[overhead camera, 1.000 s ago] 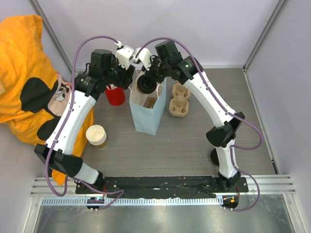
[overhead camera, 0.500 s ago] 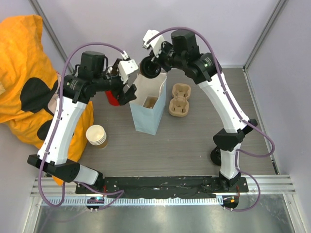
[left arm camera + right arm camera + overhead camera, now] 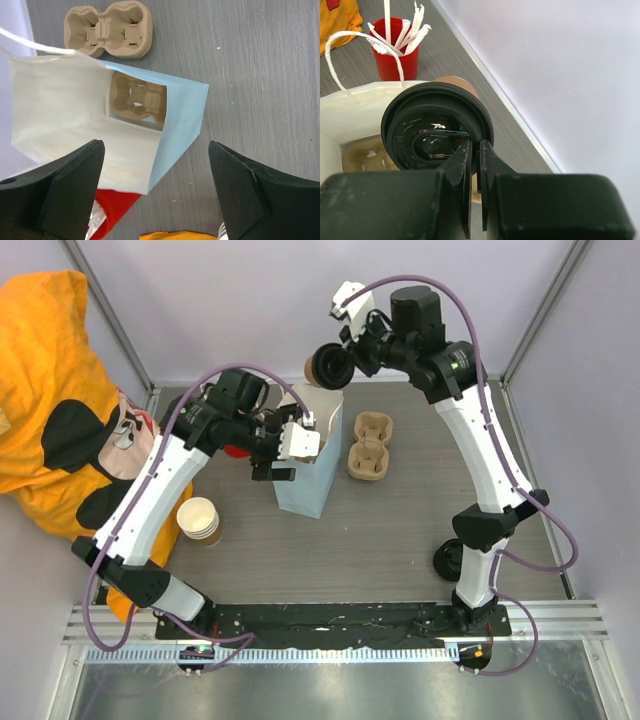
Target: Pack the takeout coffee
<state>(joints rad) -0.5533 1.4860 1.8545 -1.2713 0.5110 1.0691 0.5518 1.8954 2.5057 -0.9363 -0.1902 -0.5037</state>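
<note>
Tan paper cup, black lid: top view shows takeout coffee in air over far edge of pale blue bag, pinched by my right gripper. My left gripper at bag's left side, jaws wide, holding nothing.
Left wrist view: my fingers spread wide above open bag; pulp carrier on bag floor.
Right wrist view: right gripper nearly closed, nipping lid rim of takeout coffee above bag mouth.

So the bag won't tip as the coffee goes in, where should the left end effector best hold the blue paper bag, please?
Probably the blue paper bag by its side wall's top edge, from straight above, one finger inside, one outside: it stands upright, mouth open, walls thin.
</note>
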